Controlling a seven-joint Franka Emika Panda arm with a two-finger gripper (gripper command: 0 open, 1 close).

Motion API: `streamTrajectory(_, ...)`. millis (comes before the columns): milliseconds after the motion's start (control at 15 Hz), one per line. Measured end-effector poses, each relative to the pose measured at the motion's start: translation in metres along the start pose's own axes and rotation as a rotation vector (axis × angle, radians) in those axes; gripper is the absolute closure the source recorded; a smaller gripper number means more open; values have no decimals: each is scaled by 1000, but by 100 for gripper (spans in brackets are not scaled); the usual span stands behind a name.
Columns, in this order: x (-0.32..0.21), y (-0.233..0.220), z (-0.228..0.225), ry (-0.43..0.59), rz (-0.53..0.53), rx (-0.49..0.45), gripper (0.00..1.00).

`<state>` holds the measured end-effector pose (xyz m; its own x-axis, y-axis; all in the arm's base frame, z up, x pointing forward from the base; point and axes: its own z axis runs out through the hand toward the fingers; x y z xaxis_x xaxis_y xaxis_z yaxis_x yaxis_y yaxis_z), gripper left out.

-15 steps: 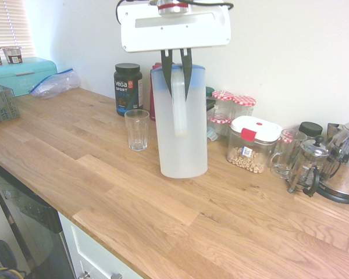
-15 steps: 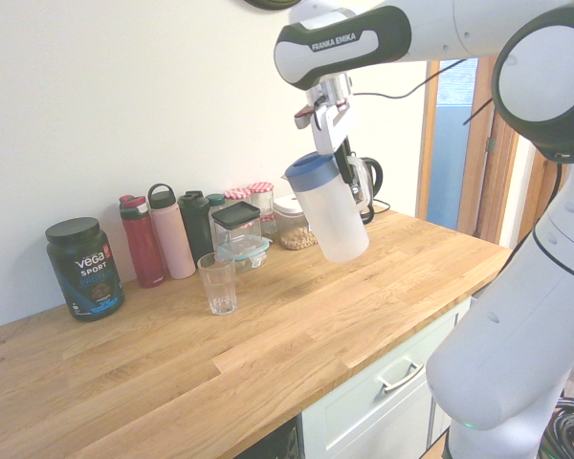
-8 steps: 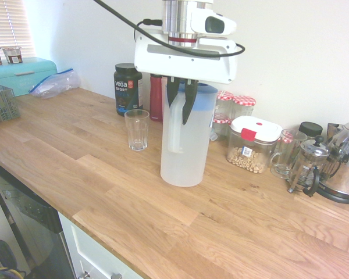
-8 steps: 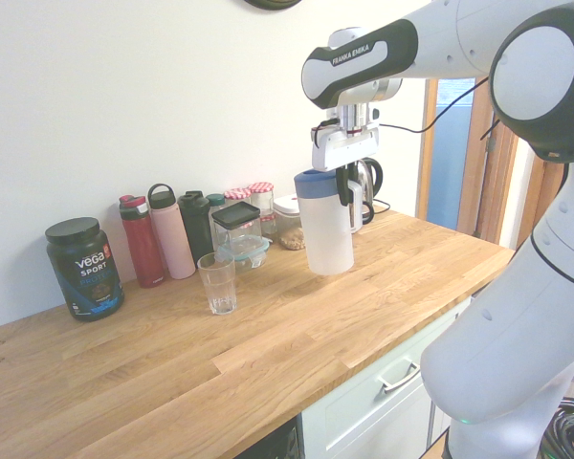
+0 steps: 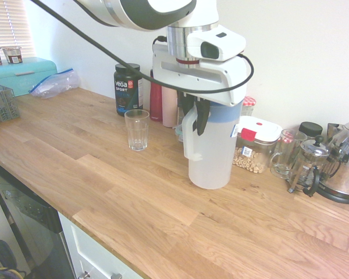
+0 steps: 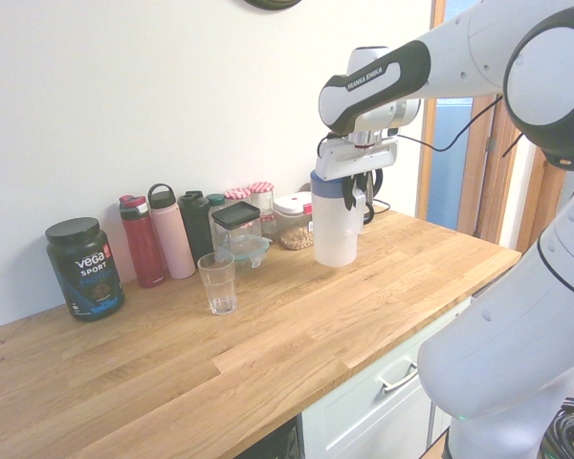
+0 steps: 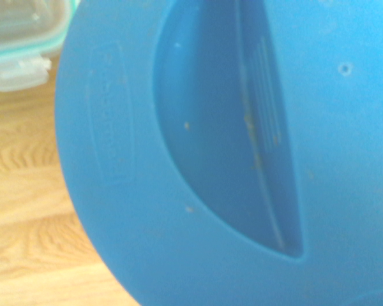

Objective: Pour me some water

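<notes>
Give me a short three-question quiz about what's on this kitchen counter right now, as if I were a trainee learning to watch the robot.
1. True or false: the claw is shut on the pitcher by its handle.
2. What colour is the pitcher's lid? A) red B) blue C) green
3. What stands alone on the worktop, apart from the row of bottles by the wall?

Key
1. True.
2. B, blue.
3. The drinking glass, upright; no water is visible in it.
</notes>
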<state>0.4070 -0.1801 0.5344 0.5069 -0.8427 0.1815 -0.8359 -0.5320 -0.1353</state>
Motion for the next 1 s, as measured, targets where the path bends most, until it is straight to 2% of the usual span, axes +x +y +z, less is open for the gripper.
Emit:
streamTrajectory(800,2,6,25,-29,12,-29,100)
streamTrajectory(867,2,6,28,-31,12,-32,0)
streamTrajectory(1000,-1,7,35,-37,10,-36,0)
